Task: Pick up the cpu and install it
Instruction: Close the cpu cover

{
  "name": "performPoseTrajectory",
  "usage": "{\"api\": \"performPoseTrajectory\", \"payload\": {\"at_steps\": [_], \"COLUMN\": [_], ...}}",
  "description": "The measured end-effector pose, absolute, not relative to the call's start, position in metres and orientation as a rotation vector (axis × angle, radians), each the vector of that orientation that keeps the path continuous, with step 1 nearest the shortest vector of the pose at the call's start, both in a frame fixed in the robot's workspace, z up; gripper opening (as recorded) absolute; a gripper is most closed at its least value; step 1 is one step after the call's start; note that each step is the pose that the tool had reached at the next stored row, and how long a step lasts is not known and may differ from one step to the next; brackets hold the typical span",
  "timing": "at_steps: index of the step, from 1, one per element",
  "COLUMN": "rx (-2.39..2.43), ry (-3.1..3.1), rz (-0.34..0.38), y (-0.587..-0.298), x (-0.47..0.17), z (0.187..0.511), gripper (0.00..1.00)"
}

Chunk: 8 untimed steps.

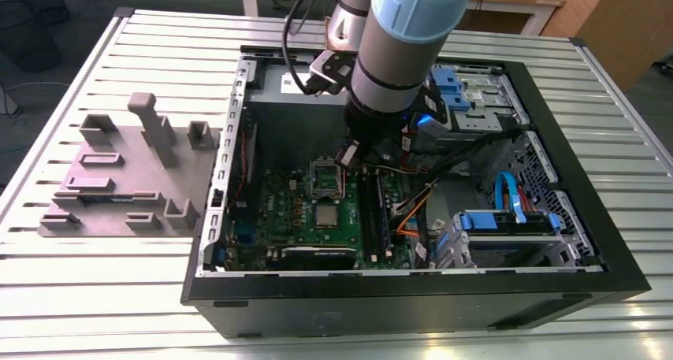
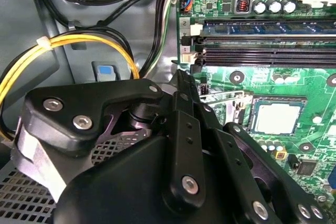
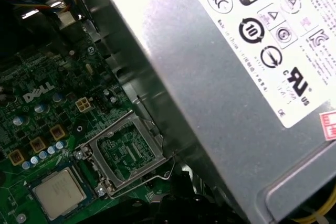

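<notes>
Silver cpu (image 1: 328, 215): already sitting in the socket, load frame (image 3: 127, 151) flipped open.
end effector (image 1: 351, 157): fully shut; holding nothing visible.
tip: come down square onto the frame.

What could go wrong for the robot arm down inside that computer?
1. The gripper hangs low inside the case, close to the yellow cables, so it might snag them.
2. The metal frame is flipped open right beside the cpu. A bump could probably bend it or its thin wire lever.
3. The grey power box sits very near the wrist, so a sideways move could knock into it.
</notes>
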<state>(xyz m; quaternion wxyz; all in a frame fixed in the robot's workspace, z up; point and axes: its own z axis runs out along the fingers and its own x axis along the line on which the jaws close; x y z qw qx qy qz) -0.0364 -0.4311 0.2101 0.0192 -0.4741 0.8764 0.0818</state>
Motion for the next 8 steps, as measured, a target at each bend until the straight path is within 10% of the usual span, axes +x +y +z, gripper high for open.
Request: {"api": "performPoseTrajectory", "payload": {"at_steps": [8], "rx": [-1.466], "ry": [2.709], "rz": [0.281], "y": [-0.4305], "x": [-0.0366], "z": [0.2081], "gripper": [0.10]}}
